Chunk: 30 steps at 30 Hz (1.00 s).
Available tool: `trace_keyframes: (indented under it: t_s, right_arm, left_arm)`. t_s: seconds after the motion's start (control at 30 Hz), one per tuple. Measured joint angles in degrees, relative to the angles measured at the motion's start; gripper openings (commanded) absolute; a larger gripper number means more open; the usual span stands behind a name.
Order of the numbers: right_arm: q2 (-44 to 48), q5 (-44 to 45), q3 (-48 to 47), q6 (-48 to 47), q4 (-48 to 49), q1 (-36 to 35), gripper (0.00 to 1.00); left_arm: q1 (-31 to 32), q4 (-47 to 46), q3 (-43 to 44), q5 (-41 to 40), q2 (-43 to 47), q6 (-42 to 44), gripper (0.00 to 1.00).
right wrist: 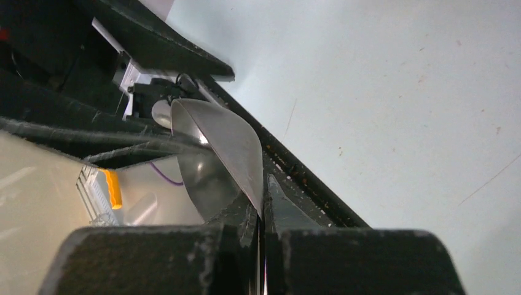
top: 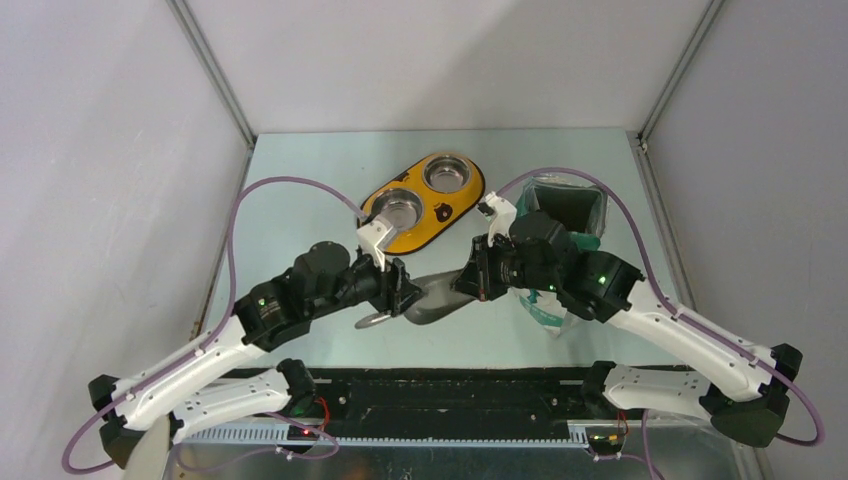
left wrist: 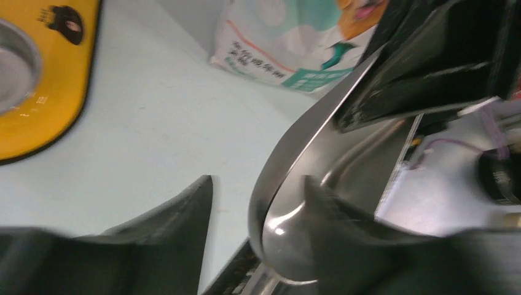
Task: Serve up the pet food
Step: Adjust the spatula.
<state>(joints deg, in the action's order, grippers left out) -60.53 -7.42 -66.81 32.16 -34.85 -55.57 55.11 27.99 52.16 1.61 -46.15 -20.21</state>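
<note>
We see both arms meeting at mid-table over the scoop (top: 437, 297), which lies slanted between them above the table (top: 300, 200). The right gripper (top: 468, 283) is clamped on the thin rim of the scoop's bowl; its wrist view shows the two fingers (right wrist: 289, 215) pressed together with the metal edge pinched between them. The left gripper (top: 405, 288) stands released. Its fingers (left wrist: 184, 227) are spread, the scoop's curved rim runs between them, and a gap shows on one side. Whether the other finger touches the metal we cannot tell.

Behind the left gripper sits the yellow feeder (top: 462, 203) with its two steel bowls (top: 400, 208). The bag (top: 545, 305) is behind the right arm, with its mouth open upward. The pet food we cannot make out. The bag's mouth is dark, and the kibble may lie inside it.
</note>
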Motion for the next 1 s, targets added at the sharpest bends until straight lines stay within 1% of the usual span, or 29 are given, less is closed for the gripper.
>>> trace_keyframes:
  t_s: [0.07, 0.1, 0.3, 0.43, 0.53, 0.73, 1.0]
  right_arm:
    - [0.2, -0.37, 0.17, 0.44, -0.07, -0.33, 0.0]
    - [0.44, -0.44, 0.2, 0.52, 0.0, -0.48, 0.0]
    - [6.08, 0.04, 0.31, 1.2, 0.09, 0.81, 0.0]
    - [11.67, 0.74, 0.04, 1.55, 0.17, 3.98, 0.0]
    - [13.73, 2.08, -1.7, 1.44, -0.02, 6.43, 0.0]
    - [13.68, 2.56, -7.15, 0.81, 1.42, 10.49, 0.0]
    - [12.76, -4.52, -8.92, 0.83, 3.48, 13.18, 0.0]
  left_arm:
    - [0.24, -1.05, 0.0, 0.72, 0.61, 0.07, 0.98]
    - [0.35, -1.44, 0.0, 0.74, 1.2, -0.61, 0.99]
    - [0.37, -3.96, 0.0, -0.07, 6.75, -3.89, 0.99]
    - [0.37, -5.2, 0.04, -1.7, 9.27, -7.04, 0.99]
    - [0.37, -7.26, 0.04, -1.92, 10.8, -9.27, 0.99]
    - [0.37, -14.95, 0.04, 1.09, 14.34, -12.41, 0.99]
    - [-0.57, -23.96, -0.46, 6.8, 14.38, -16.52, 0.98]
